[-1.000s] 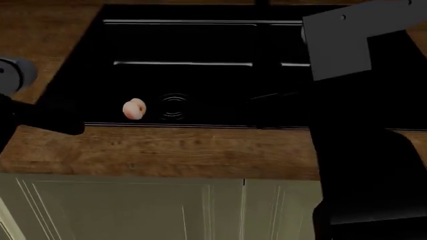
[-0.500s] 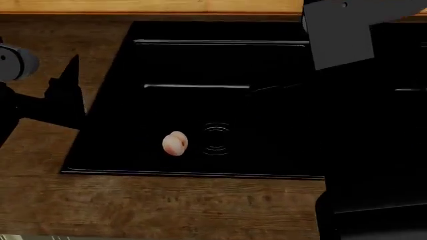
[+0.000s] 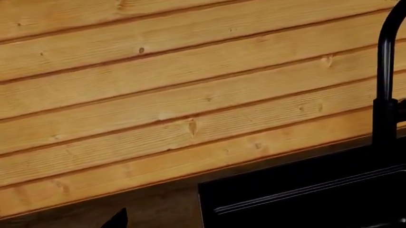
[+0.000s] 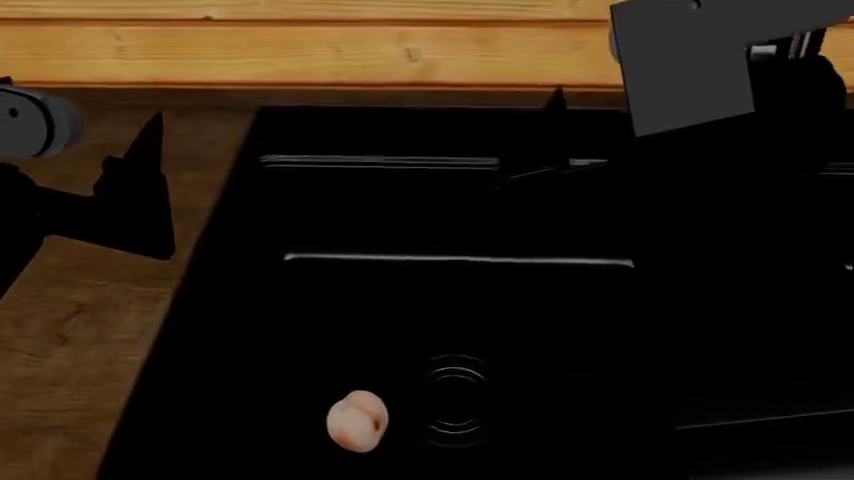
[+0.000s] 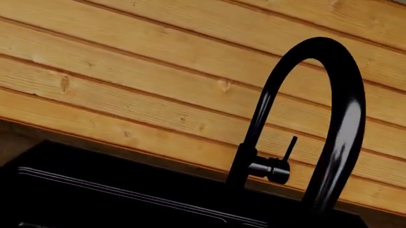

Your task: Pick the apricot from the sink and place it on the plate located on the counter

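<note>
The right tool is lost in black over the sink [image 4: 400, 210]; the faucet [image 3: 385, 95] is cut off.

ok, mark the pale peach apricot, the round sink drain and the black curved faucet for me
pale peach-cream apricot [image 4: 356, 421], head view, middle of the fruit.
round ringed drain [image 4: 457, 399], head view, centre of the rings.
black curved faucet [image 5: 347, 118], right wrist view, descending side of the arch.

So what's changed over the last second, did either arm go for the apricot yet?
No grab yet. The robot has moved forward: the cabinet fronts are gone, the pine wall now shows, and the sink and apricot have slid down the frame. The apricot still lies just beside the drain, untouched. The left gripper remains over the counter; the right arm stays over the sink's far corner.
</note>
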